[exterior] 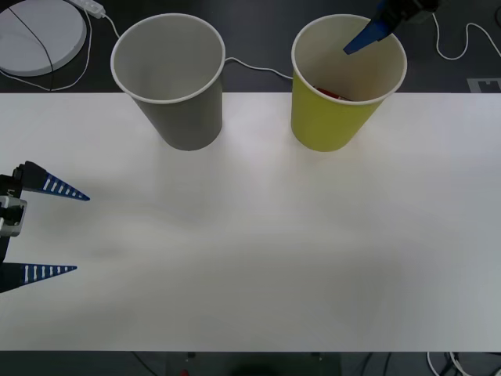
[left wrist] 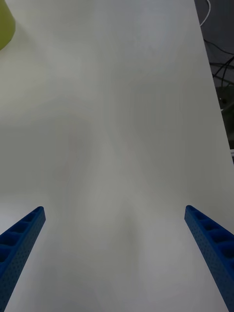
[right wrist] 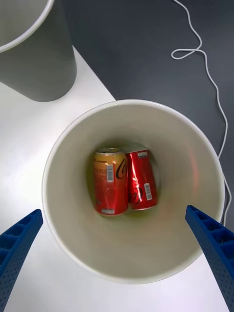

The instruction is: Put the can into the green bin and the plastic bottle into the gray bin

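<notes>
In the front view, the right gripper (exterior: 374, 33) is hanging over the mouth of the green bin (exterior: 333, 117), one blue finger showing above the rim and nothing in its grasp. A sliver of red is showing inside that cup. The gray bin (exterior: 184, 113) is standing just beside it on the white table (exterior: 258, 251), its pale inside hidden toward the bottom. The left gripper (exterior: 47, 231) is waiting at the table's left edge, fingers spread wide and holding nothing.

In the right wrist view, the right gripper's fingers (right wrist: 19, 243) are sitting wide apart at the corners, looking straight down into the green bin (right wrist: 63, 234). The can (right wrist: 110, 183) is lying on its side at the bottom, touching a second red can (right wrist: 141, 179) beside it. The gray bin (right wrist: 41, 73) is standing next to it.

In the left wrist view, the left gripper's fingers (left wrist: 19, 239) are parted over bare table (left wrist: 117, 146), with an edge of the green bin (left wrist: 6, 27) at the corner.

The can step appears done. The bottle step appears done too, and no plastic bottle is lying on the table in these views.
</notes>
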Tool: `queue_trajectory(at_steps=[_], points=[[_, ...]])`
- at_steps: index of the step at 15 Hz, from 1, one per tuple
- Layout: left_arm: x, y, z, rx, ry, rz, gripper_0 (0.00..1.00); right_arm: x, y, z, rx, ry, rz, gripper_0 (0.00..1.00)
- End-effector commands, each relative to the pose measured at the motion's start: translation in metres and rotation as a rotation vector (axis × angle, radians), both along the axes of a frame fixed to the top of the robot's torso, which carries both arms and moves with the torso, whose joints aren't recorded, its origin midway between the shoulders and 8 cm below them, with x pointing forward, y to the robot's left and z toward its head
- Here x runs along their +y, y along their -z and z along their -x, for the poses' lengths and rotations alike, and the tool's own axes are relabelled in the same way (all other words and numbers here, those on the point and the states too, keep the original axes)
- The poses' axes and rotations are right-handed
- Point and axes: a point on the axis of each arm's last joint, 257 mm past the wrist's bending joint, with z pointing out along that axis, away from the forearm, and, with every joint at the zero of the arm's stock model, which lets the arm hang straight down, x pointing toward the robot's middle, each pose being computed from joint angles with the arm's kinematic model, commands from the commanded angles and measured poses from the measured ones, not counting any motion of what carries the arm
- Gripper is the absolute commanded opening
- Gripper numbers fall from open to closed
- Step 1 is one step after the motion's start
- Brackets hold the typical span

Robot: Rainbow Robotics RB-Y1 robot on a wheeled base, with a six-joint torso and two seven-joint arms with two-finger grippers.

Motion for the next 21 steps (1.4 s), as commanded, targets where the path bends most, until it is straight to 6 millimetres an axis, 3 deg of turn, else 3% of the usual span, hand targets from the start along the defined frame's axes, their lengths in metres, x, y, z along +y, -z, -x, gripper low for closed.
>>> queue_trajectory(at_steps=[1,6,10,21], points=[[0.000,0.000,0.000,0.000,0.000,0.000,1.00,-0.012,0.002,0.016,0.010,-0.030,-0.044,1.00],[0.000,0.000,0.000,0.000,0.000,0.000,1.00,-0.034,0.005,0.055,-0.060,-0.134,-0.052,1.00],[0.000,0.000,0.000,0.000,0.000,0.000,1.00,-0.055,0.019,0.092,-0.118,-0.287,-0.046,1.00],[0.000,0.000,0.000,0.000,0.000,0.000,1.00,-0.099,0.105,0.188,-0.164,-0.579,-0.052,1.00]])
